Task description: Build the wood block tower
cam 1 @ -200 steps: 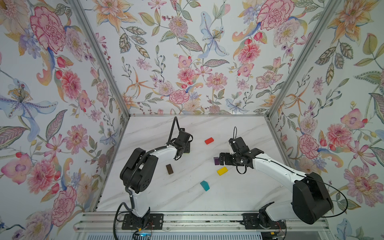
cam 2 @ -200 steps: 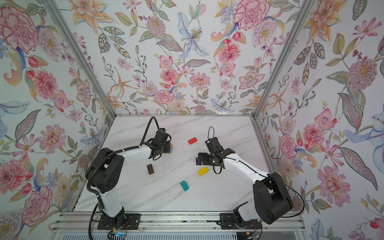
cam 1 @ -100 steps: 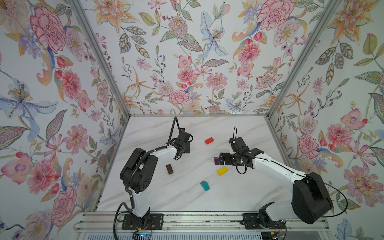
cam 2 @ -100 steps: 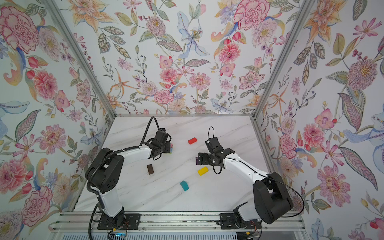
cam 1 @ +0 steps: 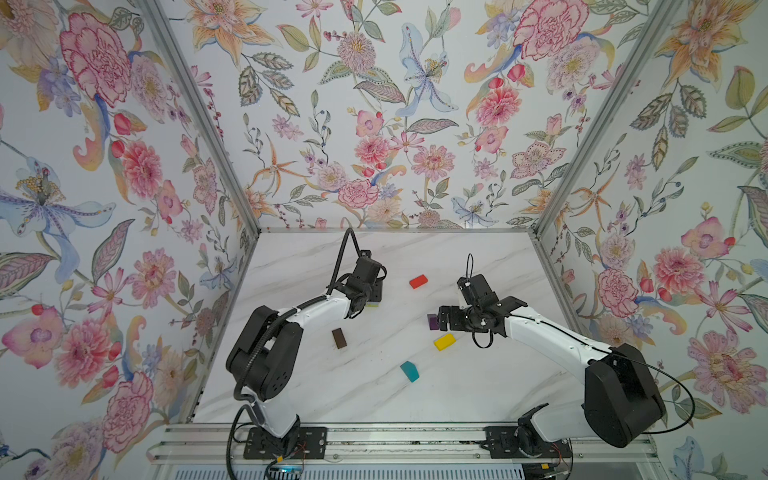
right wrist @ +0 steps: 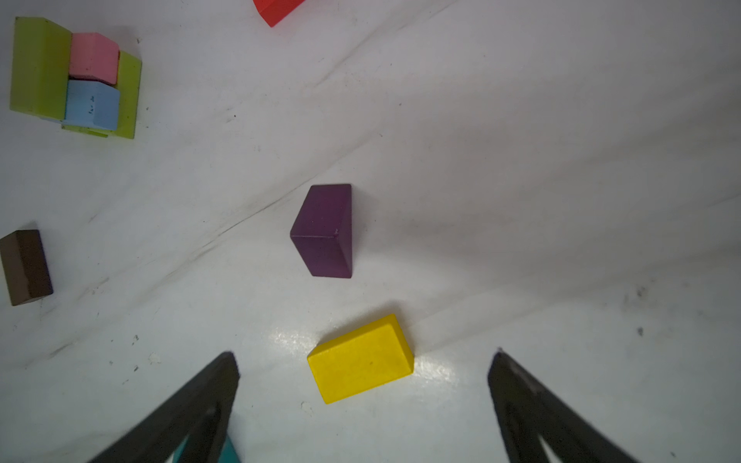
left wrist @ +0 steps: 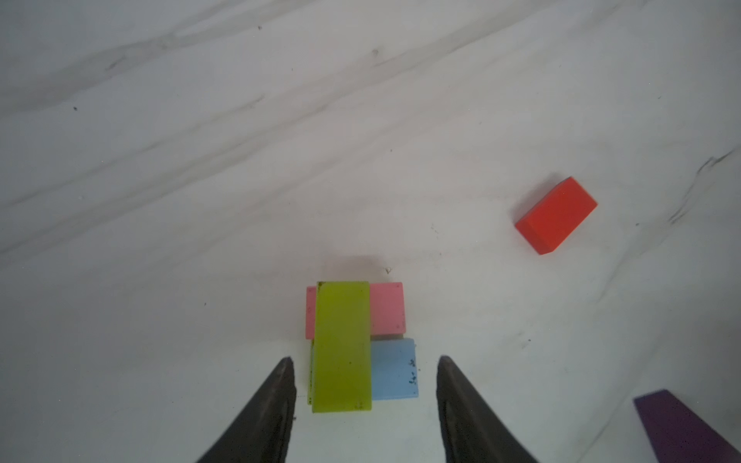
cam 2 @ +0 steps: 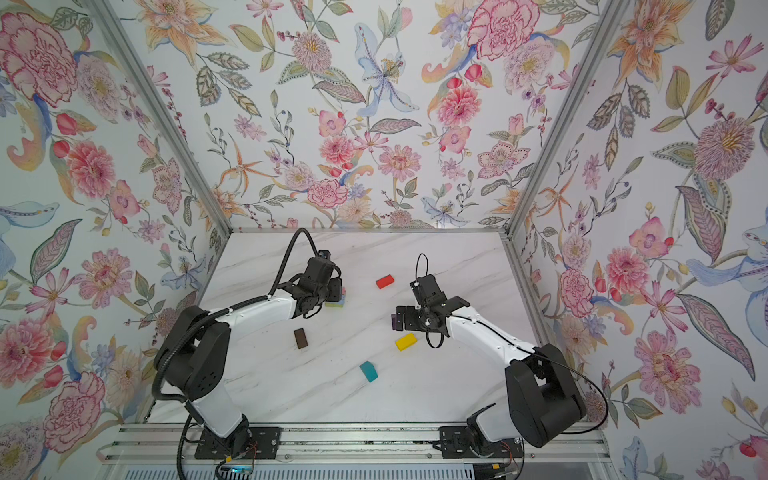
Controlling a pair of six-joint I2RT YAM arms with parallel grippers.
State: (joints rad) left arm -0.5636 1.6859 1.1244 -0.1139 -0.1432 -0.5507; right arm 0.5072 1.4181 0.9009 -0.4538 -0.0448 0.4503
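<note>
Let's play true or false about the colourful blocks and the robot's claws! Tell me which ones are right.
A lime green block lies across the pink block and the light blue block. True.
The left gripper is squeezing that lime green block. False: its jaws stand apart, either side of it.
The red block is stacked on the pink block. False: it lies alone on the table.
The right gripper is open and holds nothing. True.
The purple block sits on the yellow block. False: they lie apart.
</note>
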